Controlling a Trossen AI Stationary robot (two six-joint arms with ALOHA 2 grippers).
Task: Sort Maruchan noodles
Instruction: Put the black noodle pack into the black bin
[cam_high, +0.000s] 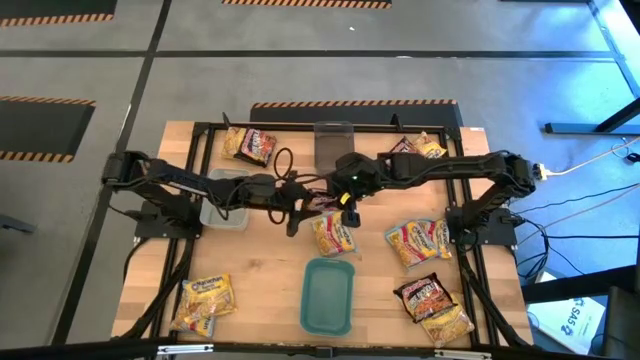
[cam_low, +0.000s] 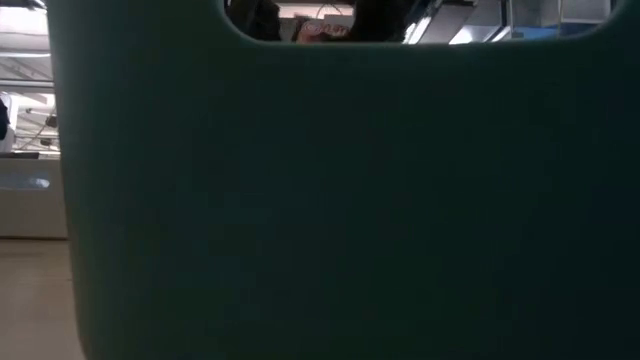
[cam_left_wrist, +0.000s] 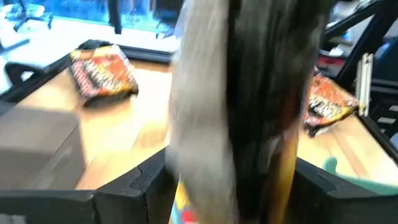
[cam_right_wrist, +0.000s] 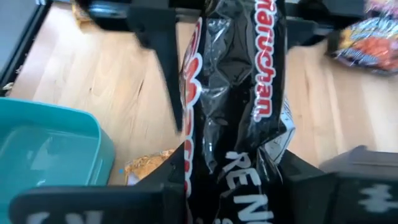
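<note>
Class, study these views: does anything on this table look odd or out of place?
Yes. One dark Maruchan packet hangs in mid-air between the right gripper and left gripper above the table's middle, while other packets lie scattered and the teal tray holds none.

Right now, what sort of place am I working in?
Most likely a robotics lab or workshop, not a kitchen. The wooden table sits in a black metal frame on a grey concrete floor marked with hazard-striped tape, and loose cables trail off to one side.
</note>
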